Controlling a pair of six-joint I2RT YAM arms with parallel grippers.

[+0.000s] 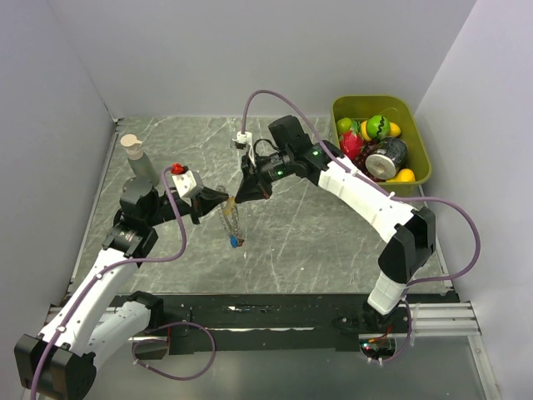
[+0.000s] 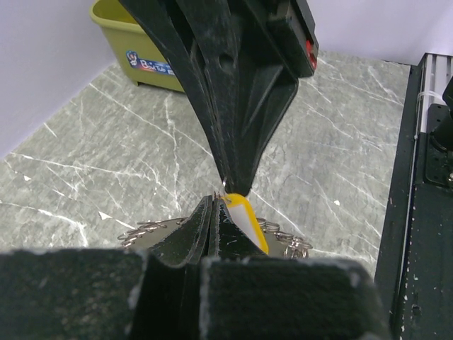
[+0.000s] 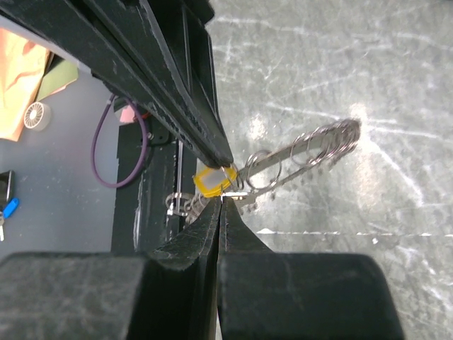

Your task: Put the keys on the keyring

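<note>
The keyring hangs edge-on above the table between my two grippers, with a blue key at its lowest point. My left gripper is shut, and the ring's top hangs at its tips. From the right, my right gripper is also shut, tip to tip with the left one. In the left wrist view a yellow-headed key lies against my left gripper, and the keyring shows on both sides behind it. In the right wrist view my right gripper pinches the top end of the yellow-headed key, at the keyring.
An olive bin holding toy fruit and a can stands at the back right. A grey post with a cream cap rises at the back left. A black rail runs along the near edge.
</note>
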